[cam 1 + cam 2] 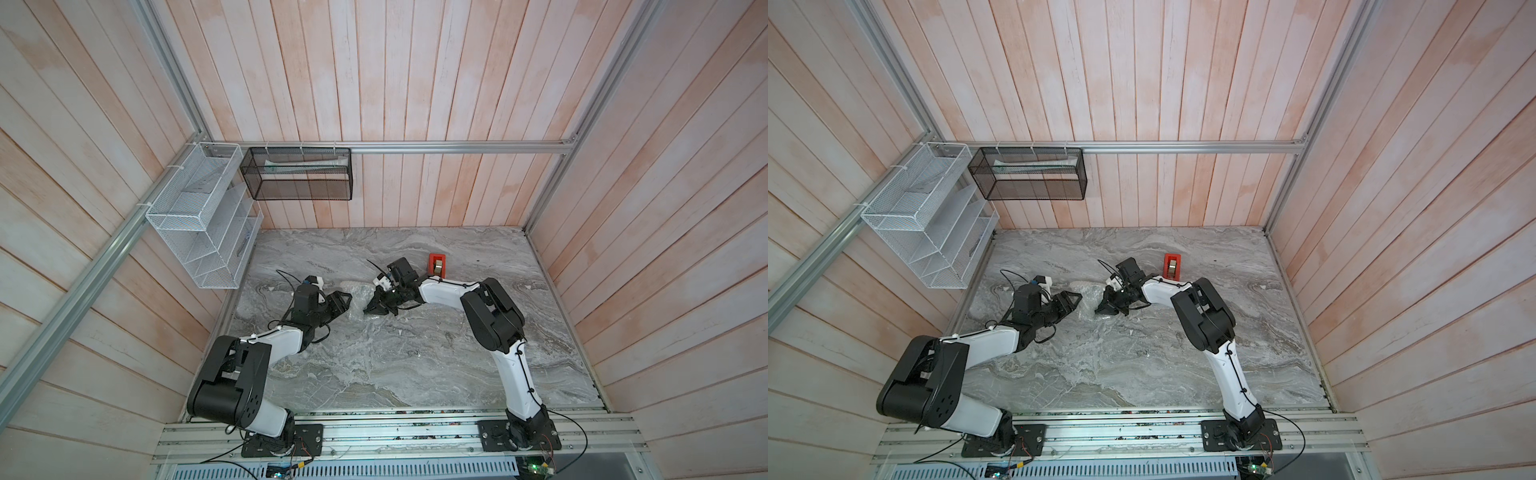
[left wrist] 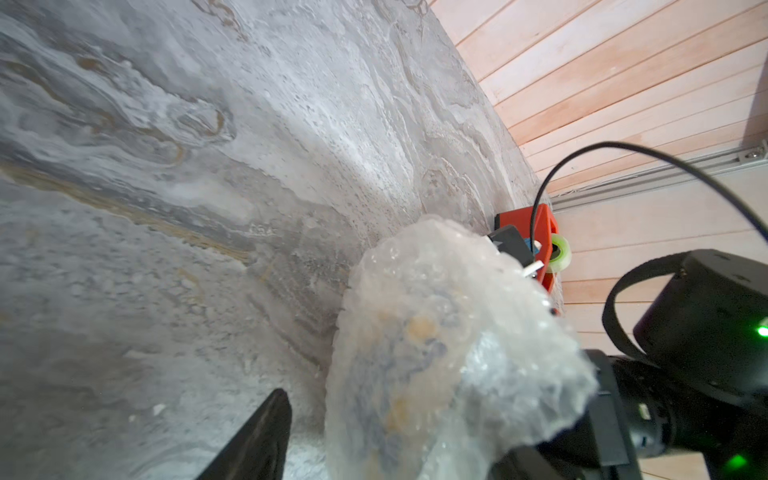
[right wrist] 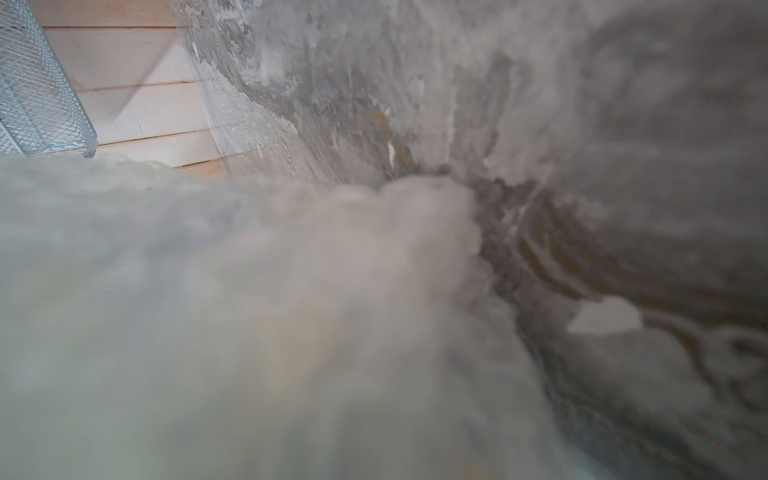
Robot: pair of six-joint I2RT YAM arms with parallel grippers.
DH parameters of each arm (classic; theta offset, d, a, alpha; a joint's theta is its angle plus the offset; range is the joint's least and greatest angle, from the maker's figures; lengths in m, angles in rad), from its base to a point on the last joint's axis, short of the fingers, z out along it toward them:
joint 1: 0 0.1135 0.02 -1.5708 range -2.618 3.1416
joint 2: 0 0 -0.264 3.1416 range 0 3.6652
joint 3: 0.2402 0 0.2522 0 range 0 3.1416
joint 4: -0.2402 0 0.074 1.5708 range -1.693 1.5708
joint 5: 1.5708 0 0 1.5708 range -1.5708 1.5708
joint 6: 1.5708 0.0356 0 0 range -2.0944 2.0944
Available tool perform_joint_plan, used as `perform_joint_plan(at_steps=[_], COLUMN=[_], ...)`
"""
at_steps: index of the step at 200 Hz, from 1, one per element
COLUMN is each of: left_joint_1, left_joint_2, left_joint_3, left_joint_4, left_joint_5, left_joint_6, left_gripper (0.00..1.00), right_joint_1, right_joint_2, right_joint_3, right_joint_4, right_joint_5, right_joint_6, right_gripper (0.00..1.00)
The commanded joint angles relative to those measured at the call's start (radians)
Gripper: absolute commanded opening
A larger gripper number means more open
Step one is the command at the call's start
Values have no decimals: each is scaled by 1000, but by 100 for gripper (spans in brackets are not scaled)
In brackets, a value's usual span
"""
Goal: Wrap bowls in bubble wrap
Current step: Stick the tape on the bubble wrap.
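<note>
A crumpled bundle of bubble wrap [image 1: 358, 296] [image 1: 1087, 294] lies on the marble table between my two grippers. In the left wrist view the bowl [image 2: 415, 345] shows through the bubble wrap [image 2: 498, 365] as blurred blue and yellow patches. My left gripper [image 1: 348, 303] [image 2: 386, 453] is open. Its jaws stand either side of the bundle, and one dark finger [image 2: 257, 436] is clear of the wrap. My right gripper [image 1: 368, 309] [image 1: 1099, 309] is shut on the opposite edge of the bundle. The bubble wrap [image 3: 208, 311] fills most of the right wrist view and hides that gripper's fingers.
A red tape dispenser [image 1: 437, 265] [image 1: 1172, 266] [image 2: 536, 232] stands just behind the right wrist. A white wire rack [image 1: 199, 220] [image 3: 37, 83] and a black mesh basket [image 1: 297, 174] hang on the walls at the far left. The marble table [image 1: 395, 365] stretches toward the front rail.
</note>
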Motion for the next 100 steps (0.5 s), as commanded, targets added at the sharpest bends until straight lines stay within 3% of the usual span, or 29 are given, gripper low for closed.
perform_joint_plan(at_steps=[1, 47, 79, 100], left_joint_1=[16, 20, 33, 31], left_joint_2=[-57, -85, -105, -87], left_joint_3=[-9, -19, 0, 14], left_joint_4=[5, 13, -57, -85], left_joint_5=[21, 1, 6, 37], left_joint_6=[19, 39, 126, 183], left_gripper=[75, 81, 98, 100], right_joint_1=[1, 1, 1, 1], right_joint_2=[47, 69, 70, 77], right_joint_3=[42, 102, 119, 136], right_joint_4=[-90, -126, -140, -149], right_joint_5=[61, 65, 69, 69], right_joint_6=[-29, -41, -45, -48], right_gripper=[0, 0, 0, 0])
